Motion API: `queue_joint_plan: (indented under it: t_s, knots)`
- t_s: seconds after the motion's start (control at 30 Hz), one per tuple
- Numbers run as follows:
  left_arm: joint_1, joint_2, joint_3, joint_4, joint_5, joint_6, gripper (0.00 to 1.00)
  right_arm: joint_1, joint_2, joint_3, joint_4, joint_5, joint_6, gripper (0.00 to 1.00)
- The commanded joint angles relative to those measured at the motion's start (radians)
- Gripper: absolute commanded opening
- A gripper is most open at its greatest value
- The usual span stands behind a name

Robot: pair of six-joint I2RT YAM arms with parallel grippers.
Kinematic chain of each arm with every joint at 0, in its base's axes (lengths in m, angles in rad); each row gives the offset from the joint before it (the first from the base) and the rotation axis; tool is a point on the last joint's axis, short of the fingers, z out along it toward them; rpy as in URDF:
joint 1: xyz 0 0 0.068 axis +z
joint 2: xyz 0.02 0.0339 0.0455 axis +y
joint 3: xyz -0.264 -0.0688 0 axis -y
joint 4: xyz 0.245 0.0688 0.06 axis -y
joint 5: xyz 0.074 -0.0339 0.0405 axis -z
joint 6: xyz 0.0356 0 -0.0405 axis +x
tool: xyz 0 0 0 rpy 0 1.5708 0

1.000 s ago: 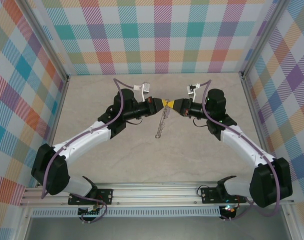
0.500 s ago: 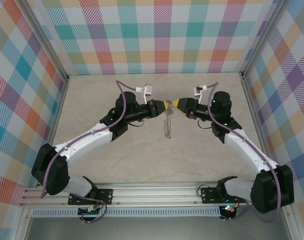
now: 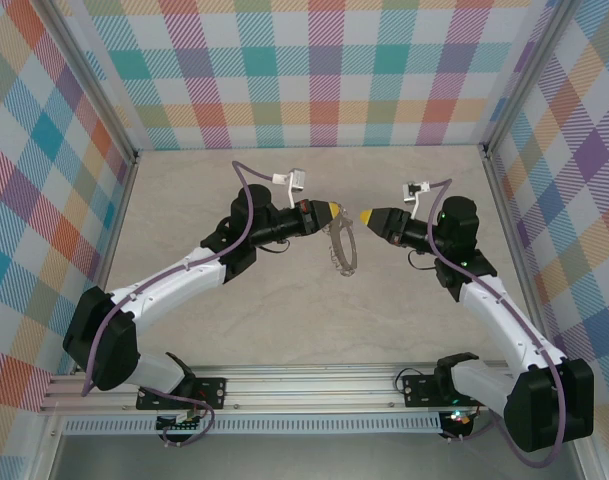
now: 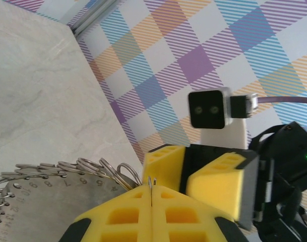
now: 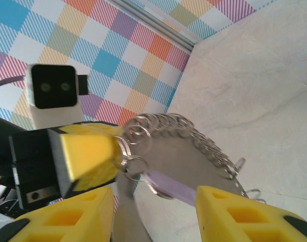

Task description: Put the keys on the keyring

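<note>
The keyring [image 3: 342, 246] hangs from the left gripper [image 3: 331, 209] above the middle of the table [image 3: 244, 320], its plane nearly on edge to the top camera. The left wrist view shows that gripper's two yellow fingers [image 4: 124, 218] pressed flat together, with the ring's thin rim pinched in the seam between them. The rest of the ring drops away to the left. Its grey face carries stamped digits along the edge, and small wire loops [image 4: 93, 165] crowd the rim right up to the fingertips.

The right gripper [image 3: 367, 215] points at the left one from the other side, near the ring's top and apart from it. Its fingers [image 5: 246, 214] are partly open and grip nothing.

In the right wrist view the ring fills the gap between those spread fingers, and the key [image 5: 169, 187] lies across its lower part as a lilac strip. The key's upper end meets a small loop just beside the left gripper's tip, and its lower end runs toward the right-hand finger. I cannot tell whether it is threaded on that loop or touches the finger.

The fringe of loops stands on the ring's far side from the right gripper. Purple cables [image 3: 241, 190] arch over both wrists, and plaid walls [image 3: 324, 80] close in the table on three sides.
</note>
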Motion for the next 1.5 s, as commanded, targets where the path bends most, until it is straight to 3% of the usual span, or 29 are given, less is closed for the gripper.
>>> queue_joint_plan:
  t_s: [0.0, 0.37, 0.6, 1.03, 1.47]
  knots:
    - [-0.008, -0.019, 0.013, 0.086, 0.036, 0.023, 0.00, 0.003, 0.001, -0.029, 0.056, -0.030, -0.045, 0.47]
    - [-0.009, 0.014, 0.034, 0.137, 0.084, -0.013, 0.00, 0.080, 0.012, -0.017, 0.077, -0.018, -0.092, 0.49]
    - [-0.009, 0.022, 0.034, 0.153, 0.099, -0.026, 0.00, 0.095, 0.052, 0.015, 0.086, -0.026, -0.108, 0.45]
    - [-0.009, 0.021, 0.037, 0.146, 0.092, -0.020, 0.00, 0.117, 0.028, 0.021, 0.064, -0.083, -0.161, 0.00]
    - [-0.009, 0.002, 0.038, 0.134, 0.067, -0.009, 0.00, 0.200, 0.002, 0.020, -0.015, -0.064, -0.188, 0.00]
